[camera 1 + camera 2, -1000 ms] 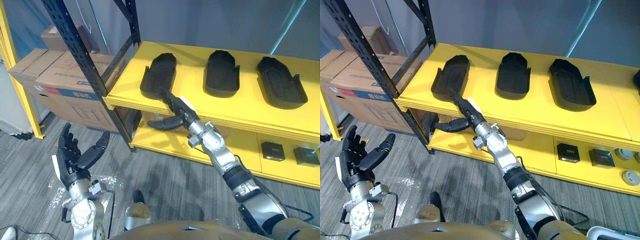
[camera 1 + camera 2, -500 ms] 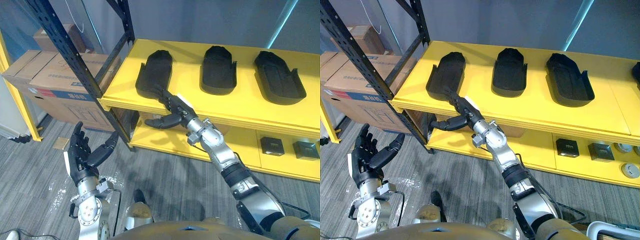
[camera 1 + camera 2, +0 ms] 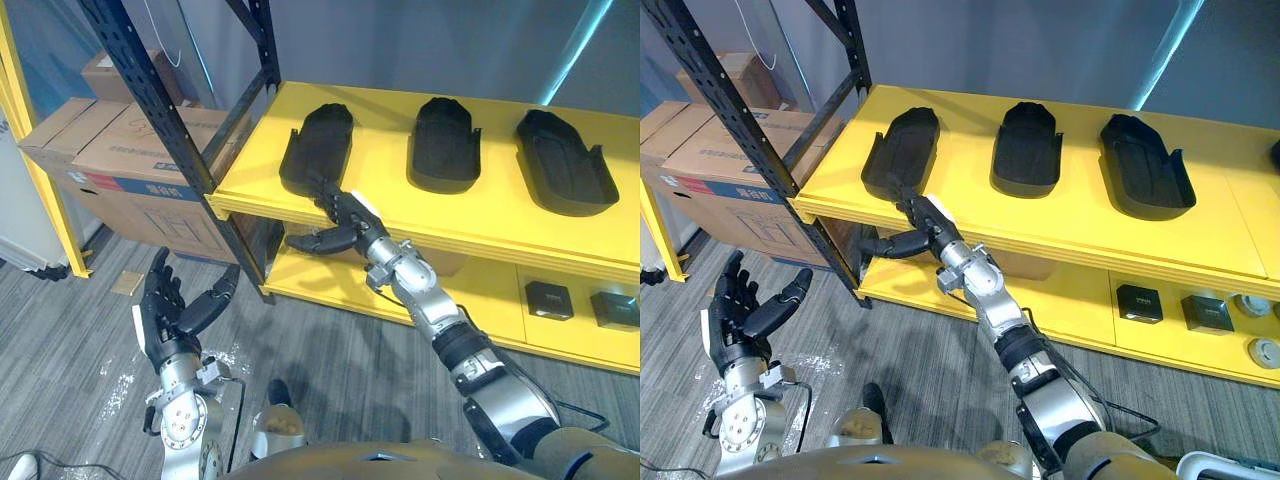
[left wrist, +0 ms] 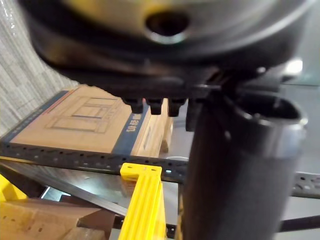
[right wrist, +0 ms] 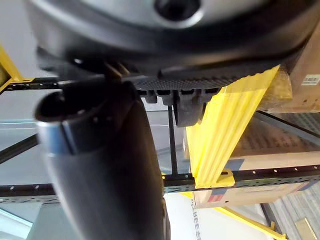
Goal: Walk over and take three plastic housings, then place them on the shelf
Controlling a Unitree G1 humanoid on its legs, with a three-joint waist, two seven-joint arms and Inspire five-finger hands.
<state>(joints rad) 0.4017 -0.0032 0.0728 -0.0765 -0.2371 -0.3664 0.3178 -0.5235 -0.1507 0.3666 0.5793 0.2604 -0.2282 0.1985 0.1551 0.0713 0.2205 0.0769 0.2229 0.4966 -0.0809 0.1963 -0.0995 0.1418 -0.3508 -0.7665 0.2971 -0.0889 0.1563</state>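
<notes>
1. Right hand (image 3: 348, 218) reaches up to the front edge of the yellow shelf (image 3: 380, 195). Its straight fingers lie over the edge and touch the near end of the left housing (image 3: 318, 148), while the thumb sticks out sideways under the edge. The hand is spread, not clamped on anything.
2. Left hand (image 3: 165, 318) is held low over the grey floor (image 3: 80, 330), palm facing inward. Its fingers are splayed apart and hold nothing.
3. Three black housings lie in a row on the shelf top, well apart from one another: the left one, the middle housing (image 3: 444, 143) and the right housing (image 3: 563, 160), with a fourth partly in view beyond it.
4. Each is a long, matt black shell with a rounded far end. The left and right ones lie hollow side up, with a raised rim round a shallow trough.
5. A black post (image 3: 150, 90) stands at the shelf's left corner, with cardboard boxes (image 3: 110, 150) behind it.
6. Small black boxes (image 3: 547, 299) sit on the lower level.
</notes>
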